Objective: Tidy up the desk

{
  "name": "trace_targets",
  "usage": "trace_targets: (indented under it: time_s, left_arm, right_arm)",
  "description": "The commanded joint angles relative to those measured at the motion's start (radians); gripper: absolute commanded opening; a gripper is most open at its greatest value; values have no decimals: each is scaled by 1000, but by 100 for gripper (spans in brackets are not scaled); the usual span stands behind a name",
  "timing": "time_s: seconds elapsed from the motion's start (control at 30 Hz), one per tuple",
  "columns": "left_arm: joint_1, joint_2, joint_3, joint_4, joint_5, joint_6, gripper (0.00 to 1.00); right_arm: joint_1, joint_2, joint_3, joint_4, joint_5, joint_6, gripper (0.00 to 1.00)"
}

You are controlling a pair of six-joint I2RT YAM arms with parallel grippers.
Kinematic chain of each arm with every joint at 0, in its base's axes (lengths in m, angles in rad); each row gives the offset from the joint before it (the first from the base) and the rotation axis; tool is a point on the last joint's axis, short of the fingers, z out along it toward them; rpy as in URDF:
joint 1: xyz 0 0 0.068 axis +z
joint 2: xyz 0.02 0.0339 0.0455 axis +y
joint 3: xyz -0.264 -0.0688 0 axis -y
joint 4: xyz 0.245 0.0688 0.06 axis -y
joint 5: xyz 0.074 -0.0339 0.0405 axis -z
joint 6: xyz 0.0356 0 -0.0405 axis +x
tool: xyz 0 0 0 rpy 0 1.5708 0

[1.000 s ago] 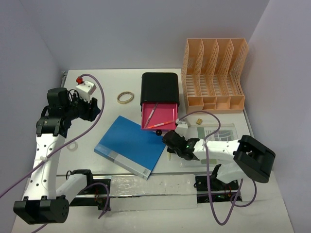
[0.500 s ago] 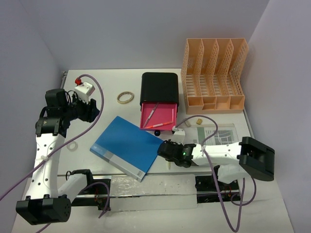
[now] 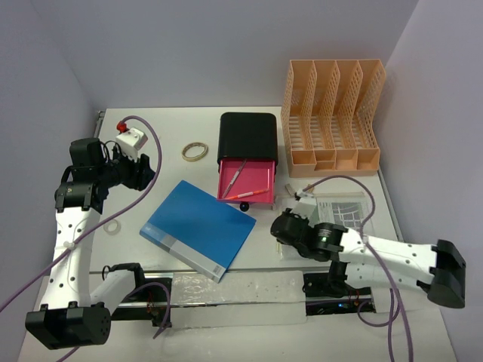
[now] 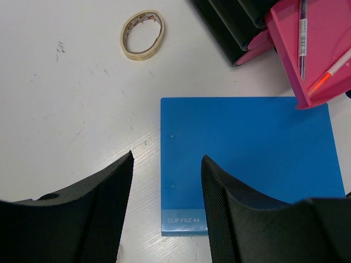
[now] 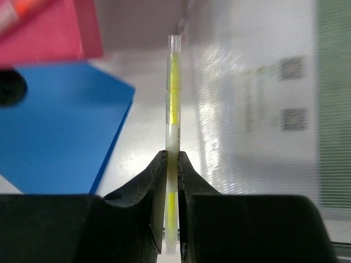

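The desk (image 3: 170,124) is a white tabletop. My right gripper (image 3: 281,228) is shut on a clear pen with a yellow core (image 5: 173,104). In the right wrist view the gripper (image 5: 171,156) holds the pen low over the desk, between the blue clip file (image 5: 49,131) and a clear plastic sleeve (image 5: 258,98). My left gripper (image 3: 143,170) is open and empty, raised at the left. In the left wrist view it (image 4: 167,159) looks down on the blue clip file (image 4: 247,159). The file (image 3: 198,226) lies flat at centre front.
A black box (image 3: 247,134) has its pink drawer (image 3: 247,183) open with two pens inside. An orange file rack (image 3: 332,113) stands at the back right. A tape roll (image 3: 195,151) and a white ring (image 3: 112,227) lie on the left. A small tan cube (image 3: 308,188) lies near the sleeve (image 3: 339,207).
The blue file slid a little to the left, then stayed. My right gripper has moved right, away from the file's edge, with the pen in it. The left arm has barely moved.
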Motion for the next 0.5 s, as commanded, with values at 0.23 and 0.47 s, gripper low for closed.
trace_targets:
  time_s: [0.23, 0.47]
  left_arm:
    - [10, 31, 4, 4, 79, 6, 59]
    - [11, 11, -17, -6, 54, 30, 59]
  right_arm:
    - [-204, -222, 302, 304, -47, -762, 0]
    - [-211, 184, 576, 336, -357, -1187, 0]
